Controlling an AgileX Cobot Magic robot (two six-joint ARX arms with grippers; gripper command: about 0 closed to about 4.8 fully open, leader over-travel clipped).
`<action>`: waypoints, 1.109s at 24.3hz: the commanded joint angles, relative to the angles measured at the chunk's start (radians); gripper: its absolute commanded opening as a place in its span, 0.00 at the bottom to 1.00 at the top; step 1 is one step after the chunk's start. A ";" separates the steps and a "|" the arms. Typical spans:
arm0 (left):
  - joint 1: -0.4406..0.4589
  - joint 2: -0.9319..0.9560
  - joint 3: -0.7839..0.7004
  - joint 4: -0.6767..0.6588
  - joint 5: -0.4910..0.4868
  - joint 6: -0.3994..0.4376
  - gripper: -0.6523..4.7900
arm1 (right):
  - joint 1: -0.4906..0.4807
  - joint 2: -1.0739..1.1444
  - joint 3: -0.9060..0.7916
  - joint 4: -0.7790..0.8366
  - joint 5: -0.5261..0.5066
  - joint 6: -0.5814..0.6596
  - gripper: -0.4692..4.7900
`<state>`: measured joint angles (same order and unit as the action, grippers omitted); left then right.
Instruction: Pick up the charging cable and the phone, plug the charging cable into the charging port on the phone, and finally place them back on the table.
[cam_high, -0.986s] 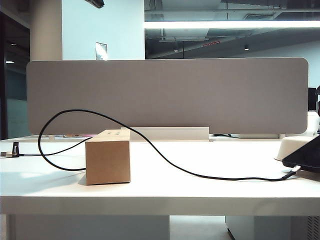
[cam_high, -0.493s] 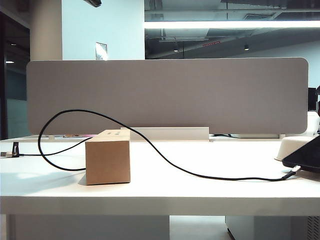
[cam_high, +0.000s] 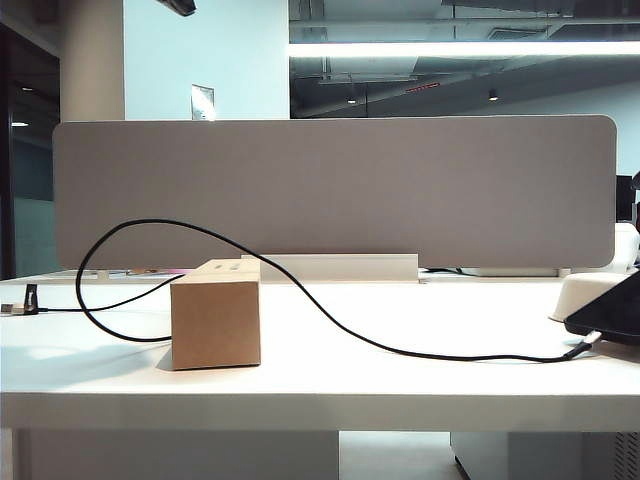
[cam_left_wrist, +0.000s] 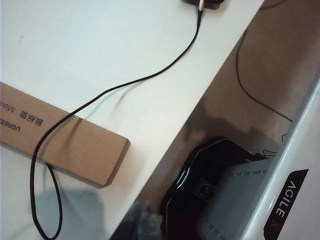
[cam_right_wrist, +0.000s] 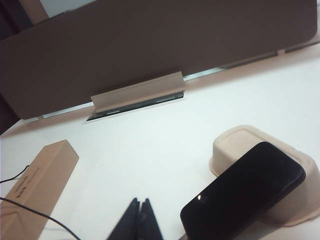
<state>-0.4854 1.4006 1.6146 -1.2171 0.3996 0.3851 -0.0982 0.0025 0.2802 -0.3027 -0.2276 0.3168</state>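
Observation:
The black charging cable (cam_high: 330, 312) arcs over the cardboard box and trails across the table (cam_high: 420, 385) to the phone (cam_high: 612, 312), which leans on a white tray (cam_high: 580, 292) at the far right. Its silver plug (cam_high: 588, 344) meets the phone's short edge, covering the charging port. In the left wrist view the cable (cam_left_wrist: 150, 77) runs to the phone (cam_left_wrist: 202, 3). My left gripper (cam_left_wrist: 143, 206) is shut, blurred, off the table's front edge. My right gripper (cam_right_wrist: 140, 200) is shut and empty, above the table beside the phone (cam_right_wrist: 245, 195). Neither gripper shows in the exterior view.
A cardboard box (cam_high: 216, 313) stands left of centre, with the cable looping round it. The grey divider panel (cam_high: 340, 190) closes off the back. A cable-slot cover (cam_right_wrist: 137, 92) sits at its foot. The robot's dark base (cam_left_wrist: 210, 185) lies below the table edge.
Cable, phone and box have not moved. A dark part at the top edge of the exterior view has slid slightly left.

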 joint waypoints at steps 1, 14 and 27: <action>0.001 -0.004 0.002 0.002 0.005 0.000 0.11 | 0.000 -0.002 -0.102 0.105 0.013 0.012 0.08; 0.001 -0.004 0.002 0.034 -0.041 0.008 0.11 | 0.012 -0.002 -0.269 0.338 -0.033 -0.008 0.08; 0.001 -0.004 0.002 0.040 -0.040 0.027 0.11 | 0.010 -0.001 -0.280 0.275 0.146 -0.141 0.09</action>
<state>-0.4854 1.4006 1.6146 -1.1892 0.3561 0.4076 -0.0875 0.0021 0.0063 -0.0219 -0.1230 0.1905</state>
